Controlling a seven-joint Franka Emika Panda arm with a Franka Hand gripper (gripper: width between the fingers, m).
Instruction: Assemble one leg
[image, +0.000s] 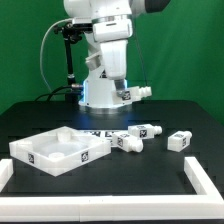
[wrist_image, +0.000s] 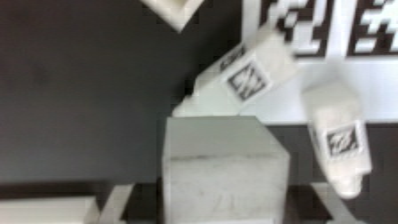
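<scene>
My gripper (image: 129, 97) hangs well above the black table, shut on a white leg (image: 143, 91) that sticks out toward the exterior view's right. In the wrist view the held leg (wrist_image: 222, 162) is a grey-white block filling the gap between the jaws of my gripper (wrist_image: 222, 205). Three more tagged legs lie on the table below: one (image: 127, 142) beside the panel, one (image: 148, 130) behind it, one (image: 180, 141) farther toward the exterior view's right. Two of them show blurred in the wrist view (wrist_image: 249, 75) (wrist_image: 338, 125).
The large white square rimmed panel (image: 60, 150) lies on the table at the exterior view's left. A white L-shaped rail (image: 200, 182) borders the front right corner, another piece (image: 5, 176) the front left. Tag squares (wrist_image: 302, 20) show past the legs.
</scene>
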